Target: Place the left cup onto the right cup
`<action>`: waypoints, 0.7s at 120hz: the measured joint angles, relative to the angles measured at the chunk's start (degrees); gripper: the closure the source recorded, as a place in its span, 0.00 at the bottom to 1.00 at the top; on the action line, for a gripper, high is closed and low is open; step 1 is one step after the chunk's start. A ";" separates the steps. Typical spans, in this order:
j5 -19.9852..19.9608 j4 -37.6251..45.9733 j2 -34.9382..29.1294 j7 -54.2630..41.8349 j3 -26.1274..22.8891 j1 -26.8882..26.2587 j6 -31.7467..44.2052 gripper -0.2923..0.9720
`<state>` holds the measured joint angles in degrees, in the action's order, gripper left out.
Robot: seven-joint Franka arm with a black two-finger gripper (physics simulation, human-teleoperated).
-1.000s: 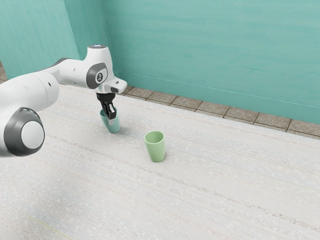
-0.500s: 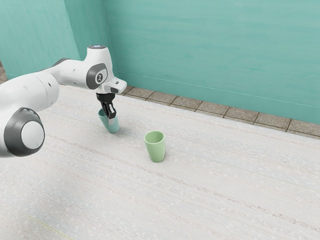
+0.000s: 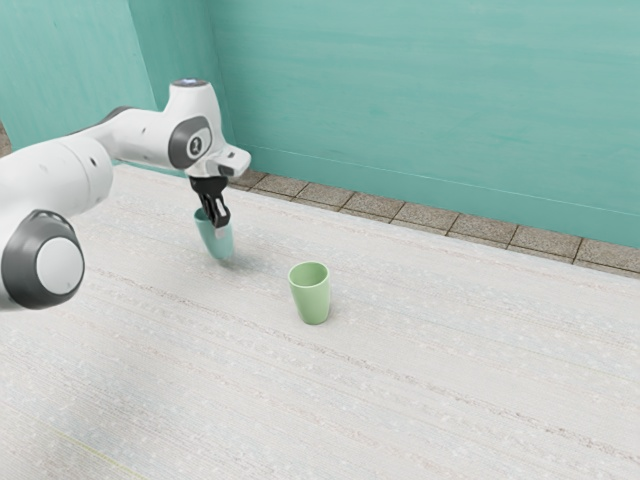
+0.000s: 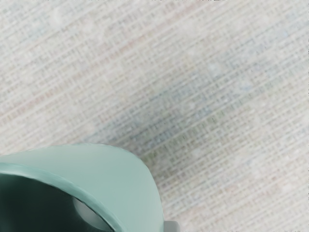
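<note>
Exterior view: the white arm [image 3: 120,145] enters from the exterior view's left and carries the black pincer [image 3: 217,216] pointing down toward the table [image 3: 450,350]. The pincer's 2 fingers stand narrow, clamped on the wall of the teal cup [image 3: 216,241] at its rim, so the pincer is holding this cup. The teal cup hangs directly below the pincer, tilted, with its mouth up at the fingers and its base angled toward the exterior view's right. Its base sits very near the table; whether it touches the surface cannot be told from this view.

The green cup [image 3: 310,292], 1 of the 2 cups in the scene, stands upright on the table with its mouth open upward. It lies well apart from the pincer, lower in the picture and toward the exterior view's right. It touches neither the pincer nor the teal cup.

Behind the pincer, a strip of brown tiles [image 3: 480,228] runs along the foot of the teal wall [image 3: 420,100].

Wrist view: the teal cup's rim and outer wall [image 4: 106,179] appear large and close, just under the hand. Beyond the cup lies the pale woven table surface [image 4: 203,53], crossed by a soft grey shadow [image 4: 193,113].
</note>
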<state>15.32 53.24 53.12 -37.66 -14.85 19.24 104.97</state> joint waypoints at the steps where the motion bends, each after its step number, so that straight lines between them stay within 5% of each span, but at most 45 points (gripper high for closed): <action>1: 0.00 0.03 -0.09 0.01 -0.01 0.00 0.00 0.85; 84: -0.91 11.56 -13.73 1.56 0.24 -5.93 1.28 0.85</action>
<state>14.41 64.80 39.39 -36.10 -14.61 13.31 106.25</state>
